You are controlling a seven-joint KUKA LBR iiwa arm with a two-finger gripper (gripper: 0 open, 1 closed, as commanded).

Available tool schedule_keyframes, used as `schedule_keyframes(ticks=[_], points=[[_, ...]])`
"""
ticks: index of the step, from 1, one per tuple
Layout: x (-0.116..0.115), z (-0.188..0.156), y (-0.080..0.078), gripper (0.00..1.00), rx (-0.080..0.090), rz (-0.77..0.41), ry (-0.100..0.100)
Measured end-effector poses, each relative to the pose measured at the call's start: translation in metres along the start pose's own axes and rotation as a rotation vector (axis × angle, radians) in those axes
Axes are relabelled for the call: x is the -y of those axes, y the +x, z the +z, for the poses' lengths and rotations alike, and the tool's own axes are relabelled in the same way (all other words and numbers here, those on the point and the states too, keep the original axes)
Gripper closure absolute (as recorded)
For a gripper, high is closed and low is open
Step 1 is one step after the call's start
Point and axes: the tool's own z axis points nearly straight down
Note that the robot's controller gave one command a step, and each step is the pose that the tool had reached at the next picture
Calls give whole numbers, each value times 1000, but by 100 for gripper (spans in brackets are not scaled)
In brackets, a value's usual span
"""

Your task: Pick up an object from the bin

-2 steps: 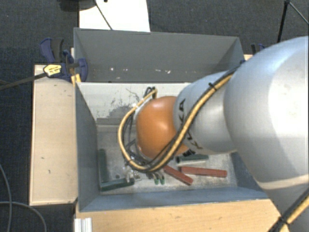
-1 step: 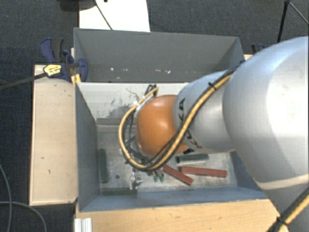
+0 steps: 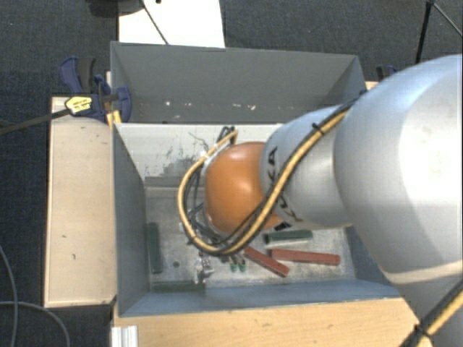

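Pincer point(image 3: 205, 269) low nr bin point(image 3: 231, 85) front wall; apart/together can't tell; red sticks point(image 3: 304, 257) near.

- Grey metal bin point(image 3: 239, 78), floor scuffed paler.
- Orange cover point(image 3: 231, 186) on the silver-grey arm point(image 3: 405, 172), crossed by a yellow cable point(image 3: 298, 161).
- Dark green bar point(image 3: 153, 248), left.
- Reddish-brown sticks point(image 3: 304, 257), near right.

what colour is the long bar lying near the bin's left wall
Dark green. The bar shows best in the camera view.
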Motion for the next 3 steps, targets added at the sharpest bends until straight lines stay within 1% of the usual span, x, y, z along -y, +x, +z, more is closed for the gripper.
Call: schedule_keyframes(ticks=[1,2,3], points=[[23,-17,-16,0,-39,-163,0],[76,-43,-20,0,-37,-274,2],[95,-38,-21,0,-37,-143,5]])
